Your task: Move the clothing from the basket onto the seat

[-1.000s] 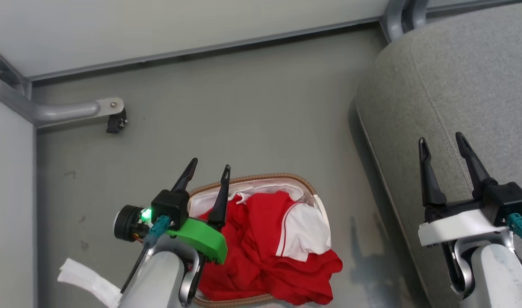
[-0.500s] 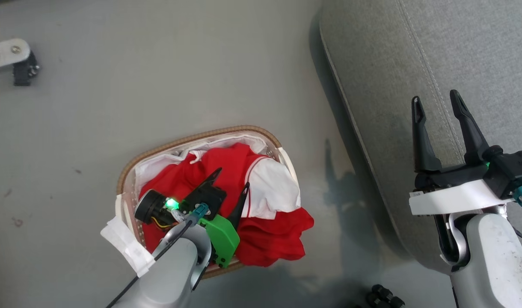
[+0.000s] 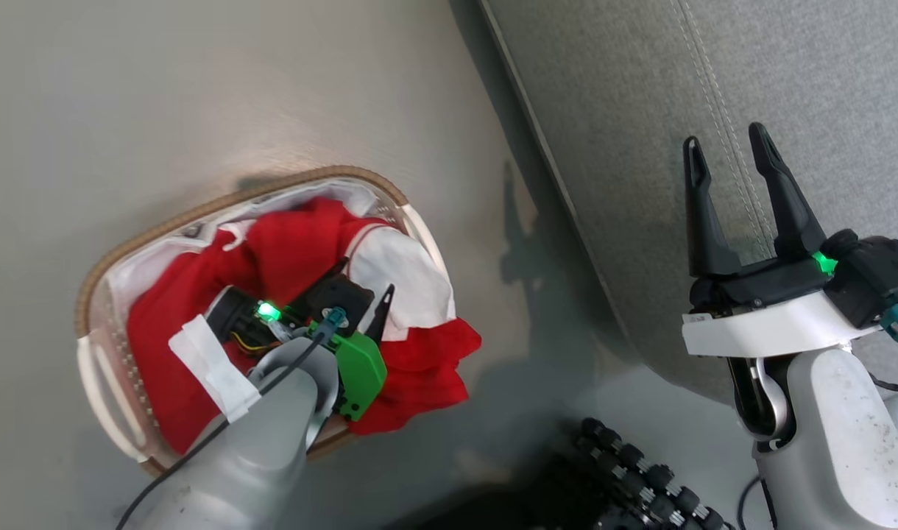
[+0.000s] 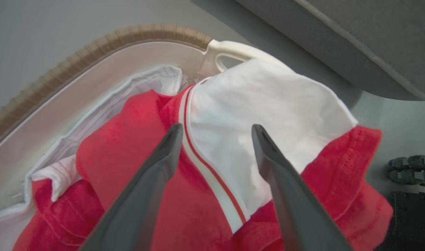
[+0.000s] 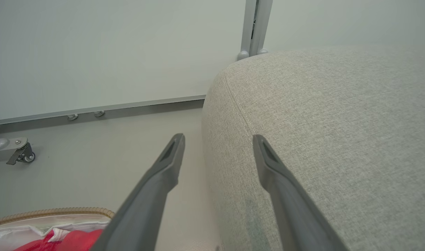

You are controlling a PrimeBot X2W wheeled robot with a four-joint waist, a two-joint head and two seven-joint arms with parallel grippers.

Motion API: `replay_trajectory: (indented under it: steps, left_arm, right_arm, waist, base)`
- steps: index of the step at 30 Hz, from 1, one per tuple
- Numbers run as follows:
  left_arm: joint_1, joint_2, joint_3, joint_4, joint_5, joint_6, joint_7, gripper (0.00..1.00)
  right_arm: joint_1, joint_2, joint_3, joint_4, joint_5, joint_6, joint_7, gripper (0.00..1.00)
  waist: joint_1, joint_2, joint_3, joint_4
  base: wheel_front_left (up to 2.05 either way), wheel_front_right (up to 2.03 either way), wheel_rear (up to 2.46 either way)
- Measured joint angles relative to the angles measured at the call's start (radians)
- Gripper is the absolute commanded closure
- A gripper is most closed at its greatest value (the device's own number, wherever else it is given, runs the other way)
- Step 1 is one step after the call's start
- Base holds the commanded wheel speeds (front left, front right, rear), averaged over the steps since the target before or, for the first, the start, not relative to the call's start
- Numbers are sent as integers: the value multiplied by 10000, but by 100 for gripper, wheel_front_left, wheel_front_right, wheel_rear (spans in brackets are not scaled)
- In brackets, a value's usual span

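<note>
Basket [image 3: 199,212] beside seat [image 3: 626,88] (black rollers [image 3: 640,475] near)

No legible text, brand, number or sign noted in any view. Checked the clothing [image 4: 254,115], red with a white panel and striped trim: no print readable on the exposed folds. Checked the white tape strip [image 3: 213,366] on the left forearm: no marks readable. Small tag [image 3: 696,319] at the end of the right wrist's white bracket: too small to read.
</note>
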Motion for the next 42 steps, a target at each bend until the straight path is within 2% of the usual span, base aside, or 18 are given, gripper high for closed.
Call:
replay_trajectory:
  steps: [2, 5, 8, 16, 17, 19, 21, 22, 23, 34, 39, 42]
  left_arm:
    - [-167, 33, 46, 238, -4, 136, 2, 0]
    - [-513, 157, 148, 754, 63, 880, 0, 0]
    - [-770, 228, 357, 1191, -31, 1361, 2, 0]
    - [-1026, 232, 376, 1939, -176, 1423, 295, 0]
    - [-1059, 230, 393, 1992, -222, 1452, 366, 3]
    - [-1072, 228, 437, 2077, -343, 1492, 479, 42]
    - [-1077, 226, 454, 2144, -435, 1492, 583, 66]
    - [-1088, 226, 454, 2163, -462, 1492, 606, 81]
    - [-1095, 226, 453, 2174, -466, 1492, 606, 100]
    - [-957, 77, 669, 1795, -1118, 1152, 125, 100]
    - [-546, 61, 646, 1133, -1285, 909, 65, 100]
    - [-228, 52, 669, 270, -1371, 802, 36, 100]
  right_arm:
    - [-43, 2, 94, -79, 94, 0, 0, 0]
    - [-170, 2, 226, -171, 267, 0, 0, 0]
    - [-200, 4, 332, -236, 383, 0, 0, 0]
    - [-207, 4, 568, -234, 502, 0, 0, 0]
    - [-208, 4, 594, -236, 514, 0, 0, 0]
    - [-208, 4, 640, -238, 523, 0, 0, 0]
    - [-208, 6, 675, -238, 529, 0, 0, 0]
    - [-208, 6, 679, -234, 529, 0, 0, 0]
    - [-208, 6, 681, -226, 529, 0, 0, 0]
    - [-220, 8, 518, 121, 336, 0, 0, 0]
    - [-191, 15, 261, 316, 21, 0, 0, 0]
    - [-126, 17, 58, 466, -257, 0, 0, 0]
  waist:
    - [0, 0, 231, -156]
    - [-1, 0, 584, -393]
    - [-1, 0, 857, -597]
    - [-1, 0, 1272, -958]
    - [-1, 0, 1295, -981]
    - [-1, 0, 1316, -1006]
    - [-2, 0, 1319, -1012]
    - [-2, 0, 1315, -1010]
    - [-1, 0, 1308, -1006]
    - [-2, 0, 710, -718]
    - [-2, 0, 120, -436]
    - [-2, 0, -332, -223]
  base:
    - [0, 0, 0]
    - [0, 0, 0]
    - [0, 0, 0]
    - [0, 0, 0]
    - [0, 0, 0]
    - [0, 0, 0]
    - [0, 0, 0]
    - [0, 0, 0]
    - [0, 0, 0]
    - [0, 0, 0]
    - [0, 0, 0]
    - [0, 0, 0]
